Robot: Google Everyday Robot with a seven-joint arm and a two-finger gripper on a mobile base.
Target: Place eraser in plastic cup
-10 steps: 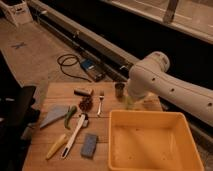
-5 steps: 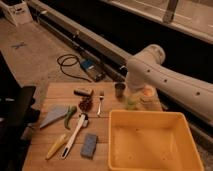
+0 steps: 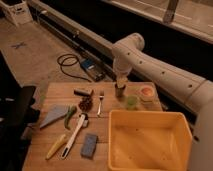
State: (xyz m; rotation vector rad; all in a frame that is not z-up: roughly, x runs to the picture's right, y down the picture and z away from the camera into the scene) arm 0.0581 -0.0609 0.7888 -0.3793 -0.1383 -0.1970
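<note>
- Pincer, at the end of a white arm, hung well above the far side of the wooden counter, its jaws spread wide and nothing seen in them.
- Directly beneath it stood a dark metal cup. The pale-green plastic cup sat just beside that cup, with an orange dish a little further back.
- Eraser, a small dark bar, lay flat on the counter well apart from the pincer. It was beyond a fork and near a brown knobbly thing, perhaps a pine cone.
- Risk, as a judgement: reaching for the eraser could knock the fork or the brown thing. A later release could also land in the dark cup, because the two cups stood so close together.
- Hard to make out: the pincer's tips merged with the dark cup, so whether they touched it could not be told. The arm's base was cut off at the right edge.
</note>
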